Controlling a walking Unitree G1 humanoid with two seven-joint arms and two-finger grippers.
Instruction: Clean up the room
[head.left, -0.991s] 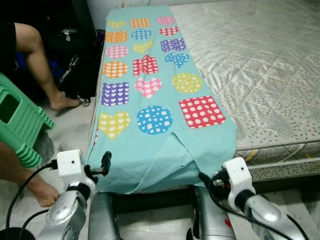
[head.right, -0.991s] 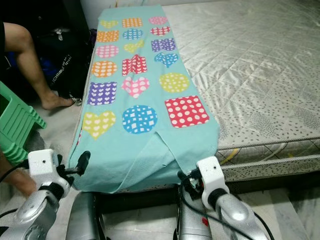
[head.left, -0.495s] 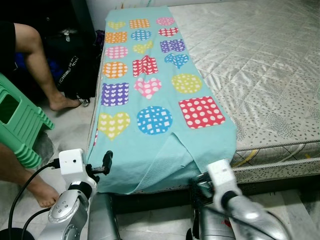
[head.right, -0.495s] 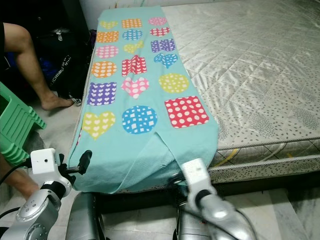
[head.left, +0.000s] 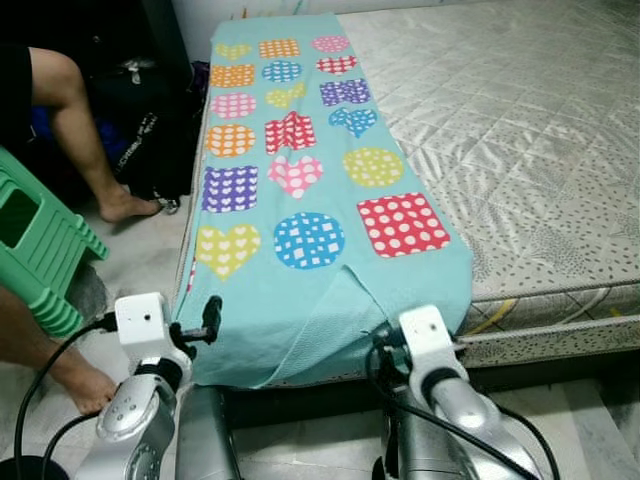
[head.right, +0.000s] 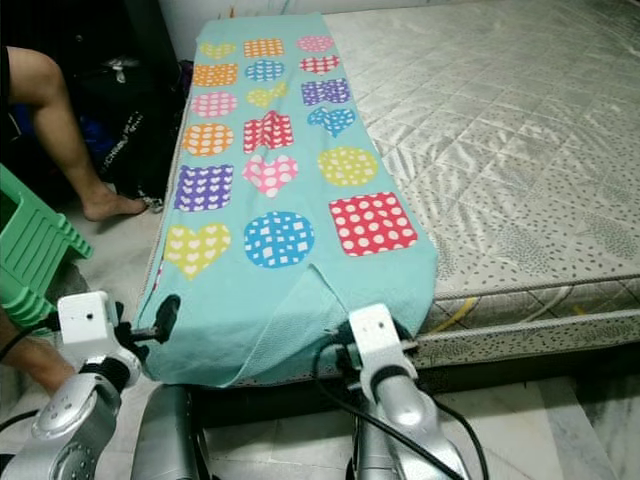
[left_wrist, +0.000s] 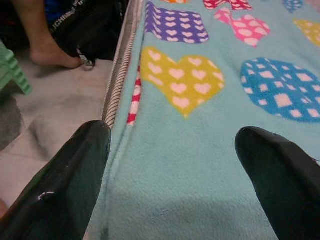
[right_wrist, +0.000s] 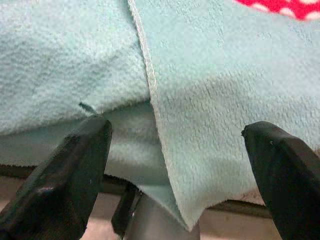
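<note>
A teal blanket patterned with coloured hearts, circles and squares lies folded in a long strip along the left side of the mattress. Its near end hangs over the bed's front edge, with a loose flap overlapping near the middle. My left gripper stands open at the blanket's near left corner, its fingers spread on either side of the cloth edge. My right gripper is open just below the hanging flap, with the blanket's seam between its fingers and nothing clamped.
A person's leg and foot are to the left beside a green plastic stool. A black bag leans against the bed's left side. A black cable trails from my left wrist. Tiled floor lies below.
My right arm has swung left and in toward the blanket's hanging flap near the middle of the front edge. The left arm has barely moved.
</note>
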